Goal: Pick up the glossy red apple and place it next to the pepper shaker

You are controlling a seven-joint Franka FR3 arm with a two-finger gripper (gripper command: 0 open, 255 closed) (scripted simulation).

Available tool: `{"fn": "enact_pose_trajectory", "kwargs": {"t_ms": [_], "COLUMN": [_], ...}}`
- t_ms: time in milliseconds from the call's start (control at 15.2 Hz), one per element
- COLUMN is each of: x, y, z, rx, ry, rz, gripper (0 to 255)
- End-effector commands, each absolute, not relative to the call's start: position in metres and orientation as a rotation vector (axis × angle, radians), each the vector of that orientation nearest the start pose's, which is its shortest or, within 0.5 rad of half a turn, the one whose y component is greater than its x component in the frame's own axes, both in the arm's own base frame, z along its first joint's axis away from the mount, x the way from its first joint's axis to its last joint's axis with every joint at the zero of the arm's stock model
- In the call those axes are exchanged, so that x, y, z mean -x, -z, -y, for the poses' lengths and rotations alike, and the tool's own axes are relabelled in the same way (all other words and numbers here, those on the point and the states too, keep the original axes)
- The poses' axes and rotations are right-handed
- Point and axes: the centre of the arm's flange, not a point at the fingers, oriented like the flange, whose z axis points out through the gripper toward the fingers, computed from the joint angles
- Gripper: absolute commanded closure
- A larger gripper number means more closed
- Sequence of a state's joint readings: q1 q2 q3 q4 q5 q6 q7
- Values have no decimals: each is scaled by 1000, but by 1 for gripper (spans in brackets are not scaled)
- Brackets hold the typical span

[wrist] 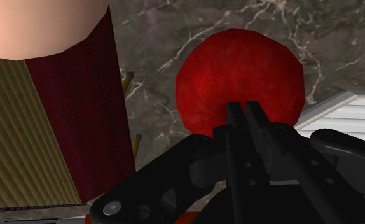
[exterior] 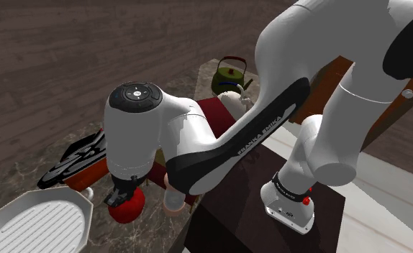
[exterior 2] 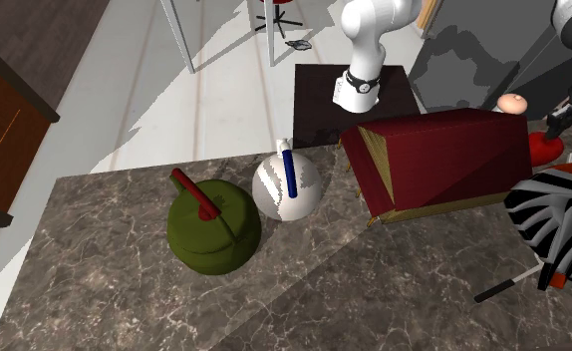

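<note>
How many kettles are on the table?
2. A green kettle with a red handle sits beside a white kettle with a blue handle, near the dark red box. The arm may hide more.

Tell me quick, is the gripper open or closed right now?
Gripper: closed, holding nothing; the red apple lies just beyond it, not gripped.

— Tight spot! The apple (wrist: 238, 79) has the dark red box (wrist: 79, 127) near one side and the white ridged pan (wrist: 350, 114) close on the other.
— Any way in?
— A strip of bare tabletop (wrist: 168, 32) between apple and box, more beyond. Jaws pressed together right above the apple.
— And the peach-coloured shaker (wrist: 35, 19)?
— Just beside the box's end. The green kettle (exterior 2: 212, 229) stands well apart, past the box's far end.
</note>
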State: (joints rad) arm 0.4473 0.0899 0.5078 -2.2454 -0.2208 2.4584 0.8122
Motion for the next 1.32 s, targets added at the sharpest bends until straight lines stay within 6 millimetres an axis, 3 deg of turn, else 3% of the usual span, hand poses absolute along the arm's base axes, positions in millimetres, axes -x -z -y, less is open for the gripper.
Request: {"fn": "enact_pose_trajectory", "kwargs": {"t_ms": [0, 66, 132, 462, 726, 1254], "x": [-316, -316, -316, -316, -308, -308], "y": [-345, -345, -345, -345, -394, -394], "z": [-444, -444, -444, -444, -441, -441], "rx": [3058, 3058, 3058, 3058, 3058, 3058], "ry": [264, 264, 264, 264, 264, 264], "rz": [462, 462, 462, 462, 462, 462], "gripper": [255, 255, 0, 0, 0, 0]}}
